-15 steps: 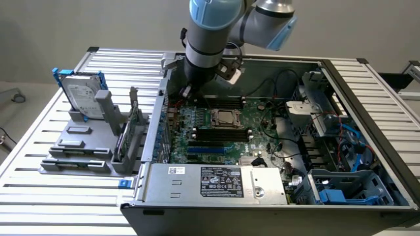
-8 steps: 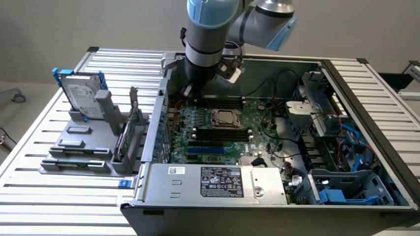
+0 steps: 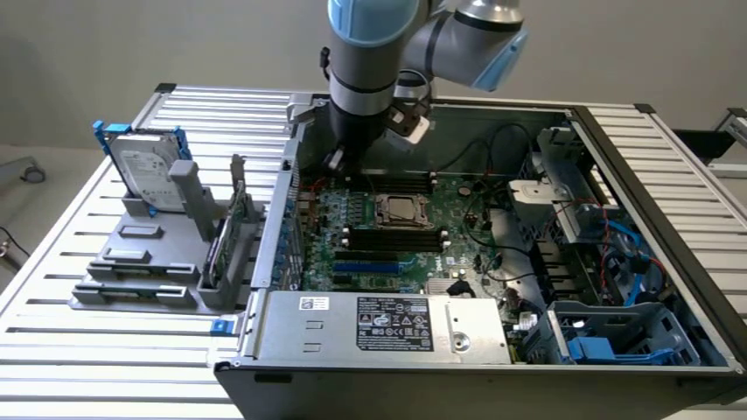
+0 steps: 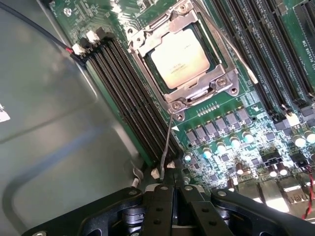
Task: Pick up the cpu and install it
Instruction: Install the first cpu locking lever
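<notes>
Inside socket (image 4: pixel 204 91) — cpu (image 4: pixel 179 56) flat, silvery top up.

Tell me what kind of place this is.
Probably a robotics lab or assembly test bench: an open computer case lies on a slatted aluminium table, a robot arm reaches into it, and a fixture holds a hard drive.

You get no readable text here: the black label (image 3: pixel 396 322) on the power supply (image 3: pixel 292 332), the white sticker (image 3: pixel 315 303) beside it, the label on the hard drive (image 3: pixel 149 166) and the faint print on the cpu (image 4: pixel 179 56) are all illegible.
</notes>
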Available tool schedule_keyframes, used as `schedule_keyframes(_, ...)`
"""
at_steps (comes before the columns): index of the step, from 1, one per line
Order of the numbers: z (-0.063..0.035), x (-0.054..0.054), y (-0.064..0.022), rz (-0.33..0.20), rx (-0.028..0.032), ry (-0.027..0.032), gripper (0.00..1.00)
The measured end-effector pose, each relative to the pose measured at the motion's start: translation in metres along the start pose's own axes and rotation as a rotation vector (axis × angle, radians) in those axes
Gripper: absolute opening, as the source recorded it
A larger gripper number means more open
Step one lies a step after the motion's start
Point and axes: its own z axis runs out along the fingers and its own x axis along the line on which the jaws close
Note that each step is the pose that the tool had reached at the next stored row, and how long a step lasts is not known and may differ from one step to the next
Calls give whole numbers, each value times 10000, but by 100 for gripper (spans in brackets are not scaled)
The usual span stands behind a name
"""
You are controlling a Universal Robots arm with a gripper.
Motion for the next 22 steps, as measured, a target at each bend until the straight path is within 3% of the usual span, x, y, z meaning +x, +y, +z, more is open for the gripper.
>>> schedule_keyframes(5, -2, 9, -5, -39, -274, 76, 11)
schedule_keyframes(16, 2, 41, -15, -212, -994, 154, 11)
schedule_keyframes(22, -31, 65, -31, -335, -1366, 241, 11)
